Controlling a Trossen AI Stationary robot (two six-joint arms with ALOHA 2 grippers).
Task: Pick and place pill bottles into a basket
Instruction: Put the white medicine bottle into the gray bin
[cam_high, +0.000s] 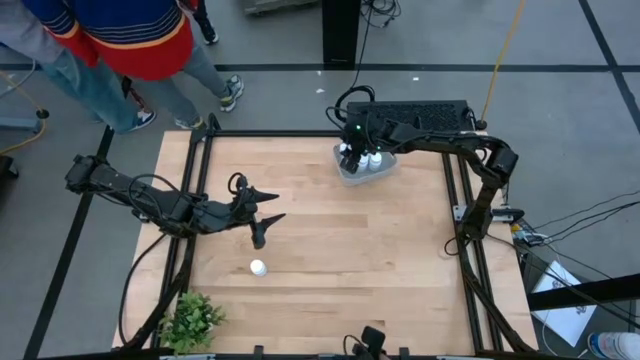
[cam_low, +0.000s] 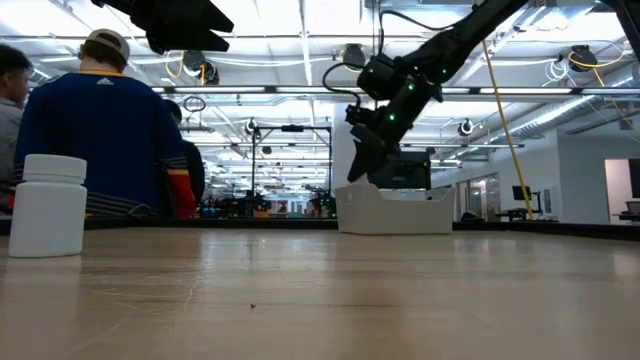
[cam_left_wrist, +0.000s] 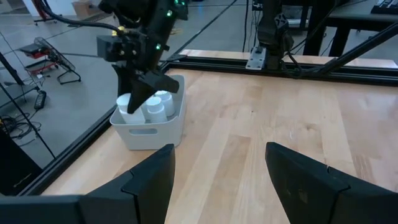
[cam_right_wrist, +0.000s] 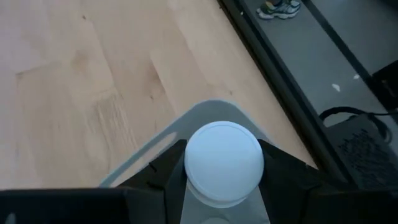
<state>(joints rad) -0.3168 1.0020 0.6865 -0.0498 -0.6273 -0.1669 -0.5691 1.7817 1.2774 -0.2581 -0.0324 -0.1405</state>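
Your wooden table (cam_high: 330, 240) fills the middle of the high view, with a person (cam_low: 95, 140) in a dark blue top standing beyond its far left corner. Your right arm reaches across the far edge, and your left arm stretches in from the left side, ending over the table's left half. A small green plant (cam_high: 190, 320) sits at the near left corner.

The basket (cam_high: 362, 172) stands at the far side of the table, a little right of centre. You can see white pill bottles (cam_left_wrist: 155, 107) already standing inside it, close together; in the left wrist view at least three caps show.

Your right gripper (cam_right_wrist: 222, 165) hangs right over the basket, and its two dark fingers (cam_right_wrist: 163, 167) are clamped on either side of a pill bottle in its grasp (cam_right_wrist: 224, 163), cap up, held above the basket's rim.

Your left gripper (cam_high: 262, 215) hovers above bare wood, well apart from the basket, its fingers (cam_left_wrist: 149, 180) spread wide and holding nothing.

One last pill bottle (cam_high: 258, 267) stands upright alone on the table, nearer you than the left gripper and just beside it in the high view
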